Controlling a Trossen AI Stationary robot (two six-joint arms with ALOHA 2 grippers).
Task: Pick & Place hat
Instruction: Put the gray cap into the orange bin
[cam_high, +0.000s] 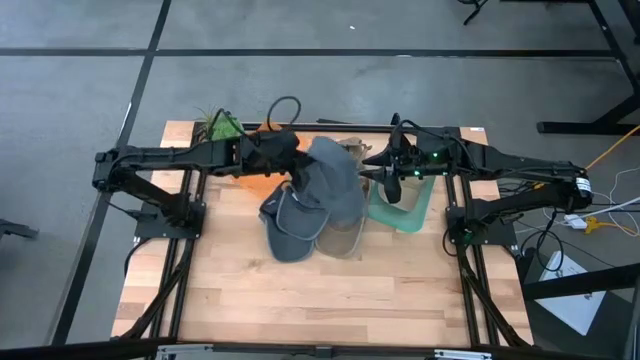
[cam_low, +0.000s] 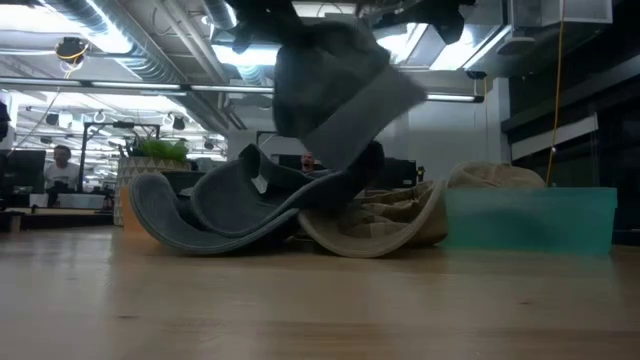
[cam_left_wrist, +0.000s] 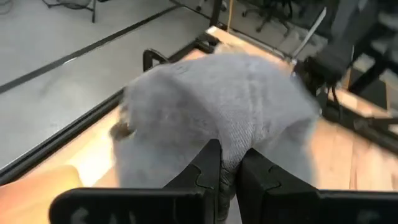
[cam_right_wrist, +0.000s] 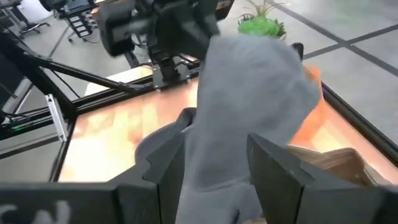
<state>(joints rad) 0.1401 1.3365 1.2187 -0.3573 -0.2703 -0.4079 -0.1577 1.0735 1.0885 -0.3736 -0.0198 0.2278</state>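
Overhead, the grey hat (cam_high: 335, 175) was held aloft above the counter (cam_high: 300, 290) and the other hats (cam_high: 300, 225), pinched in the left claw (cam_left_wrist: 229, 171), while the right claw (cam_right_wrist: 214, 155) was part open beside it.

A lab: exposed ceiling ducts (cam_low: 150, 50), workbenches (cam_low: 60, 212), taped concrete floor (cam_high: 80, 90).

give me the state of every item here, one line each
grey hat: lifted off the table, hanging from the left gripper
left gripper: shut on the grey hat's fabric
right gripper: open, fingers just to the right of the hanging grey hat
dark grey cap: lying on the table, brim up
tan hat: lying on the table beside the cap
teal bin: upright on the table
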